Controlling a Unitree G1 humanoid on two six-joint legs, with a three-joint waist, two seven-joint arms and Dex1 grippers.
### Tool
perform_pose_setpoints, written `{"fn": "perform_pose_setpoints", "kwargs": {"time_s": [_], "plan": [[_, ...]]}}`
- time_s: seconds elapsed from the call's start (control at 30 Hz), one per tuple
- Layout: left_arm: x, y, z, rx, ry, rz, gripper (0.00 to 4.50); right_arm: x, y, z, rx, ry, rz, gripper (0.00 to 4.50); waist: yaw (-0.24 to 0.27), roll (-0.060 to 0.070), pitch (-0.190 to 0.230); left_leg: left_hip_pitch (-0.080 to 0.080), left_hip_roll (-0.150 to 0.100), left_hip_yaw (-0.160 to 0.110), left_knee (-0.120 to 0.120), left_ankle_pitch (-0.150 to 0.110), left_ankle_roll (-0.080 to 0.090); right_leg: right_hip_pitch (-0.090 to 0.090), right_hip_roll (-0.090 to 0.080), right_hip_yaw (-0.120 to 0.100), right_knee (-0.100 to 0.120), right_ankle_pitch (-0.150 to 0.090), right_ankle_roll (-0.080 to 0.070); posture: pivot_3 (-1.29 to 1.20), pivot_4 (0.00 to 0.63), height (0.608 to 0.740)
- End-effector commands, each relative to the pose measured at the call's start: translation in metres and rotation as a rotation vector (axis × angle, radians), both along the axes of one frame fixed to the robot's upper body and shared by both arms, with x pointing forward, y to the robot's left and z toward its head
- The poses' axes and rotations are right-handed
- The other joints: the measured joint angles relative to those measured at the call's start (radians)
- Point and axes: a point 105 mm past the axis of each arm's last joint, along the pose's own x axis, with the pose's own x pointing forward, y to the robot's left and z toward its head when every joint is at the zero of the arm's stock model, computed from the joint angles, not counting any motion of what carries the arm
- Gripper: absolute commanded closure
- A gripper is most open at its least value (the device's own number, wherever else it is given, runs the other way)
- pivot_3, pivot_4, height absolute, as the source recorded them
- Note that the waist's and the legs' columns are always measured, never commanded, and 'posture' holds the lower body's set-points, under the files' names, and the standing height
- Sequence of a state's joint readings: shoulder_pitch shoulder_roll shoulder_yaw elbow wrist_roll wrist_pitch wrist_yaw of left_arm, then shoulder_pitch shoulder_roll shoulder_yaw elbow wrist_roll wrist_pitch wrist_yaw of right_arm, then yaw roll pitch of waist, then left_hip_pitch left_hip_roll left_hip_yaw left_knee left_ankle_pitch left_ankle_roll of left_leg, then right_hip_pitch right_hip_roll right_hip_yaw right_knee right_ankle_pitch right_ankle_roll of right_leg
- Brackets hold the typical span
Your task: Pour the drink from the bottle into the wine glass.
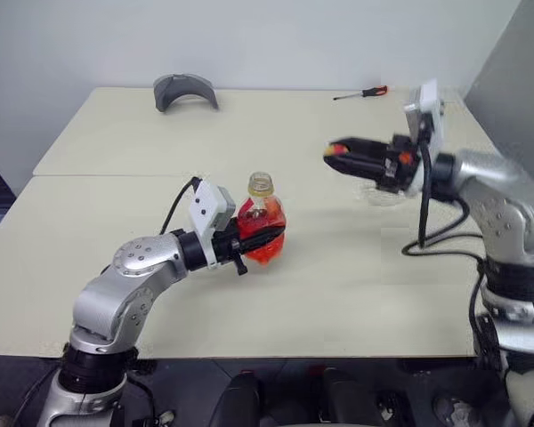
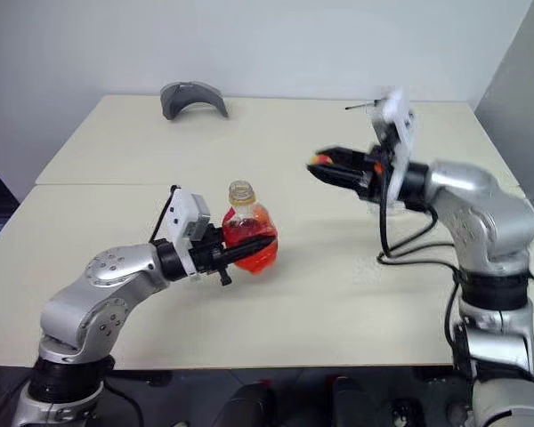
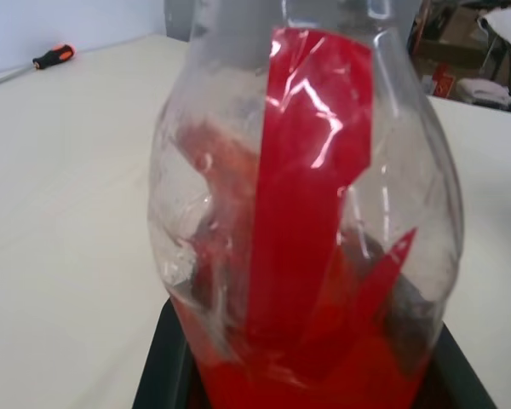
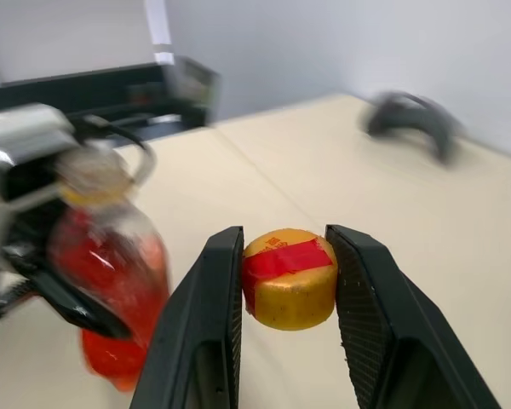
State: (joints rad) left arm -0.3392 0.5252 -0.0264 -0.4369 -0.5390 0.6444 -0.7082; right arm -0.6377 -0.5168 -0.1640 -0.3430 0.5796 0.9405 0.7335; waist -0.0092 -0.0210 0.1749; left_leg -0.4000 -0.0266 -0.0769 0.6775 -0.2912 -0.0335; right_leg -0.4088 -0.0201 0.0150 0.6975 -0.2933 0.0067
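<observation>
Jaws first: the left gripper [image 1: 265, 240] is clamped on the belly of the bottle [image 1: 264, 224], holding it upright well above the table [image 1: 116, 205], near the front middle. Its neck is open at the top, no cap on it. Over on the right, the right gripper [image 4: 288, 281] is pinching the yellow cap [image 4: 289, 278], red tape band and all, between its two black fingers, up in the air and well apart from the bottle.

Now the drink [image 3: 311, 256], bright red, sits in the lower body of that clear plastic. Looks light, I'd say, and the thin wall is dented and crinkled in the left wrist view, so it will give under a squeeze. Hold it at the widest part, as it is now, firm but not crushing, or liquid could surge out of the open neck.

The wine glass [image 1: 384, 194] seems to be that clear shape on the table behind the right arm; mostly hidden, hard to tell. Thin and fragile, likely.

Further out, a red-handled screwdriver [image 1: 362, 92] lies at the far edge, and a grey curved piece [image 1: 185, 90] rests at the far left.
</observation>
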Motion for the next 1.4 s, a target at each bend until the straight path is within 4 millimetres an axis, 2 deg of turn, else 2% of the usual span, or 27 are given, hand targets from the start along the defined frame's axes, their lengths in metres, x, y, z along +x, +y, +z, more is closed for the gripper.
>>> {"fn": "perform_pose_setpoints", "kwargs": {"time_s": [0.03, 0.2, 0.33, 0.47, 0.6, 0.67, 0.8, 0.9, 0.93, 1.2, 1.3, 1.4], "plan": [[0.001, -0.015, 0.008, -0.023, -0.062, -0.031, 3.37, -0.004, -0.024, -0.010, 0.003, -0.039, -0.289, 3.29, -0.001, 0.000, 0.000, 0.000, 0.000, 0.001, 0.000, 0.000, 0.000, 0.000, 0.000, 0.000, 0.000, 0.000, 0.000, 0.00, 0.150, 0.740], [0.009, -0.029, 0.002, -0.037, -0.060, -0.050, 3.37, -0.001, -0.069, -0.061, -0.023, 0.042, -0.696, 3.29, -0.002, 0.001, 0.000, 0.001, 0.000, 0.001, 0.000, 0.000, 0.000, 0.001, 0.000, 0.001, 0.001, 0.000, 0.000, 0.00, 0.150, 0.740], [0.014, -0.035, 0.002, -0.042, -0.066, -0.067, 3.37, 0.005, -0.087, -0.103, -0.033, 0.116, -0.900, 3.29, -0.006, 0.001, 0.000, 0.002, 0.000, 0.002, 0.000, 0.002, -0.003, 0.001, 0.001, 0.001, 0.001, 0.000, 0.000, 0.00, 0.150, 0.740], [0.018, -0.034, 0.004, -0.022, -0.083, -0.085, 3.37, 0.014, -0.093, -0.151, 0.009, 0.237, -1.029, 3.29, -0.018, 0.001, 0.000, 0.002, 0.000, 0.002, -0.001, 0.002, -0.003, 0.001, 0.002, 0.001, 0.001, 0.000, 0.000, 0.00, 0.150, 0.740], [0.023, -0.031, 0.006, -0.016, -0.090, -0.071, 3.37, 0.017, -0.093, -0.173, 0.043, 0.322, -1.056, 3.29, -0.021, 0.000, -0.002, 0.004, 0.000, 0.002, -0.001, 0.002, -0.003, 0.003, 0.002, 0.002, 0.001, 0.000, 0.000, 0.00, 0.150, 0.740], [0.023, -0.029, 0.006, -0.018, -0.090, -0.065, 3.37, 0.016, -0.095, -0.178, 0.055, 0.355, -1.064, 2.56, -0.021, 0.000, -0.002, 0.006, 0.000, 0.002, -0.001, 0.001, -0.002, 0.005, 0.002, 0.002, 0.000, 0.000, 0.000, 0.00, 0.150, 0.740], [0.021, -0.025, 0.007, -0.019, -0.090, -0.044, 3.37, 0.010, -0.101, -0.170, 0.023, 0.354, -1.052, 1.27, -0.020, 0.000, -0.003, 0.006, 0.000, 0.002, 0.000, 0.001, -0.002, 0.005, 0.002, 0.002, 0.001, 0.000, 0.000, 0.00, 0.150, 0.740], [0.022, -0.018, 0.010, -0.025, -0.087, -0.008, 3.37, 0.002, -0.103, -0.154, -0.010, 0.335, -1.042, 0.21, -0.012, 0.000, -0.003, 0.005, 0.000, 0.001, 0.000, 0.001, -0.001, 0.005, 0.001, 0.001, 0.000, 0.000, 0.000, 0.00, 0.150, 0.740], [0.023, -0.015, 0.011, -0.028, -0.084, 0.011, 3.37, -0.002, -0.101, -0.147, -0.014, 0.328, -1.019, 0.04, -0.010, 0.000, -0.003, 0.005, 0.000, 0.001, 0.000, 0.001, -0.001, 0.005, 0.001, 0.001, 0.000, 0.000, 0.000, 0.00, 0.150, 0.740], [0.037, 0.021, 0.015, -0.039, -0.083, 0.213, 3.37, -0.017, -0.069, -0.083, -0.075, 0.204, -0.739, 0.00, -0.023, 0.001, -0.003, 0.004, 0.000, 0.000, -0.001, 0.000, 0.000, 0.003, 0.002, 0.001, 0.000, 0.000, 0.000, 0.00, 0.150, 0.740], [0.057, 0.052, 0.016, -0.050, -0.103, 0.406, 3.37, -0.026, -0.016, -0.059, -0.040, 0.158, -0.324, 0.00, -0.024, 0.001, -0.002, 0.005, 0.001, 0.000, -0.001, 0.000, 0.001, 0.003, 0.002, 0.001, 0.000, 0.000, 0.000, 0.00, 0.150, 0.740], [0.068, 0.072, 0.015, -0.047, -0.124, 0.544, 3.37, -0.029, 0.004, -0.052, -0.004, 0.154, -0.132, 0.00, -0.022, 0.001, -0.002, 0.005, 0.001, 0.000, -0.001, 0.000, 0.001, 0.004, 0.002, 0.000, 0.000, 0.000, 0.000, 0.00, 0.150, 0.740]]}}
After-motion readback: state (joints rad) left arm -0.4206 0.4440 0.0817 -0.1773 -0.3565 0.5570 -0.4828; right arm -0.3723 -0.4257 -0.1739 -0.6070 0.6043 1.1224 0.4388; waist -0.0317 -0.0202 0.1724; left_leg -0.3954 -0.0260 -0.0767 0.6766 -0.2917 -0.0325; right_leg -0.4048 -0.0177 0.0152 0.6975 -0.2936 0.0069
